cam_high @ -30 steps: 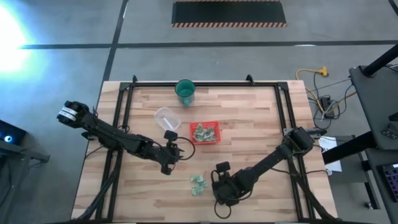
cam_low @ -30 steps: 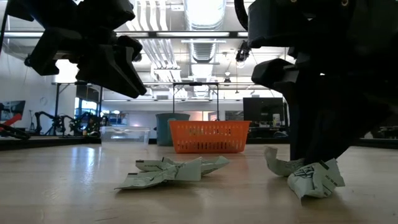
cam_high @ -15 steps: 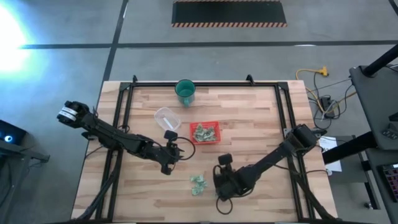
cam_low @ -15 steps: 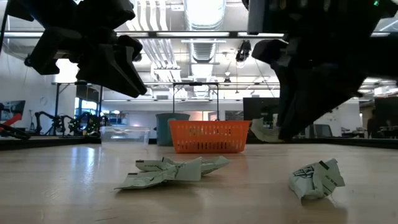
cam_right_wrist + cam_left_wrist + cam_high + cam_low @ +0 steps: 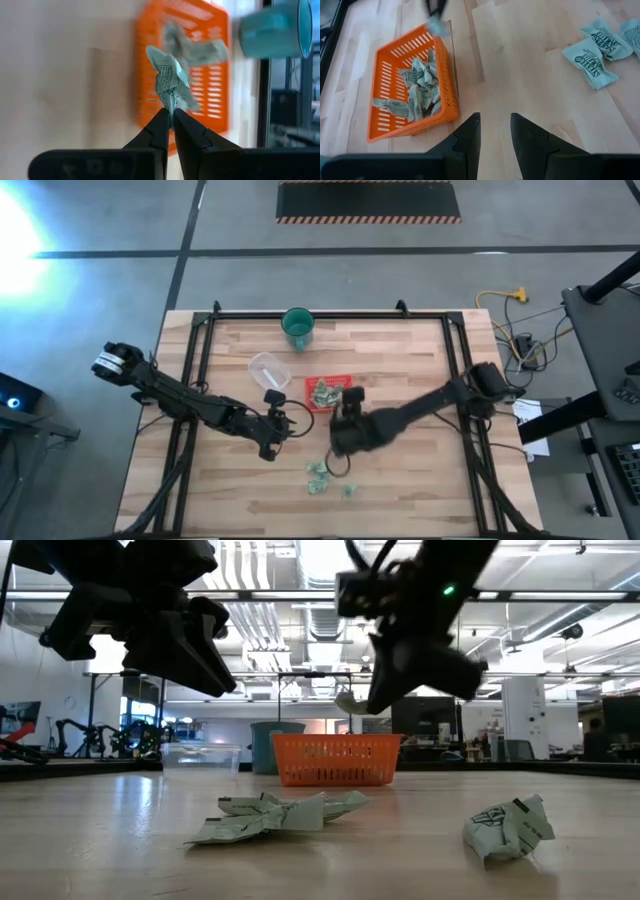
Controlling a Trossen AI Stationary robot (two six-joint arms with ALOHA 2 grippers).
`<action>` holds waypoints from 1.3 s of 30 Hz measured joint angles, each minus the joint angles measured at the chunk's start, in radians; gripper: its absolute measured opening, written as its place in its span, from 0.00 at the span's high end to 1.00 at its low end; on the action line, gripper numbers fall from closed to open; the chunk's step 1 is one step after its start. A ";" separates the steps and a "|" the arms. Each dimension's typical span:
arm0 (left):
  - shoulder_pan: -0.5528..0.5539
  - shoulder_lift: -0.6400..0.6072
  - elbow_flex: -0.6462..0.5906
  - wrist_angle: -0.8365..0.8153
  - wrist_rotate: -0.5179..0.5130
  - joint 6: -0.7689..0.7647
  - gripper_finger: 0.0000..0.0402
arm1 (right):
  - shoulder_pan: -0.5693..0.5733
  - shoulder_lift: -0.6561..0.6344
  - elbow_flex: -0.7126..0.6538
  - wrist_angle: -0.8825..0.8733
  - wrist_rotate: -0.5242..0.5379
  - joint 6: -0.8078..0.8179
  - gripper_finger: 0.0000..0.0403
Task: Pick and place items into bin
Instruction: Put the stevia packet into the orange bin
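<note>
The right gripper (image 5: 170, 117) is clamped on one crumpled pale-green wrapper (image 5: 169, 80), pinched right at the fingertips so most of the piece sticks out past them. In the overhead shot that gripper (image 5: 336, 442) is seen just beside the near edge of the red tray (image 5: 346, 381), and in the table-level shot it is held up in the air above the tray (image 5: 337, 760) with the wrapper (image 5: 346, 701) dangling off the tip. The tray (image 5: 385, 80) is already loaded with a pile of the same wrappers (image 5: 420, 87).

Loose pieces are left on the wooden table (image 5: 420, 370) nearer the front edge than the tray: a small cluster (image 5: 320, 473) and one more (image 5: 349, 490) just beside it. From table level they are seen as a flattened bunch (image 5: 280, 815) and a single scrunched one (image 5: 508, 828), well apart.

The left gripper (image 5: 495, 132) is parked off to the tray's left side, nothing between its fingers, which are spread a little with a gap visible. A green cup (image 5: 297, 327) and a clear rectangular container (image 5: 267, 368) are sat towards the far side of the table.
</note>
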 joint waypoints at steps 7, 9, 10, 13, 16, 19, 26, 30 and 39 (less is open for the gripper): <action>0.000 0.000 0.000 0.004 0.000 0.000 0.77 | -0.159 -0.003 0.000 0.002 -0.008 -0.017 0.96; 0.000 0.000 0.000 0.004 0.000 0.000 0.77 | -0.192 -0.003 0.000 0.002 -0.011 -0.003 0.96; 0.000 0.000 0.000 0.004 0.000 0.000 0.77 | -0.206 -0.003 0.000 0.003 -0.014 0.012 0.96; 0.000 0.000 0.000 0.005 0.000 0.000 0.77 | -0.239 -0.004 0.000 0.005 -0.042 0.040 0.95; 0.000 0.000 0.000 0.004 0.000 0.000 0.77 | -0.252 -0.004 0.000 0.011 -0.101 0.039 0.93; 0.000 0.000 0.000 0.005 0.000 0.000 0.77 | -0.249 -0.004 0.000 0.013 -0.113 0.038 0.87; -0.001 0.000 0.000 0.004 0.029 -0.019 0.77 | -0.242 -0.013 0.000 -0.023 -0.112 0.024 0.73; -0.002 0.000 0.000 0.011 0.186 -0.026 0.77 | -0.208 -0.056 0.000 -0.088 -0.112 0.071 0.70; -0.013 0.062 0.000 0.166 0.254 -0.053 0.77 | -0.046 -0.227 -0.039 -0.066 -0.111 0.157 0.71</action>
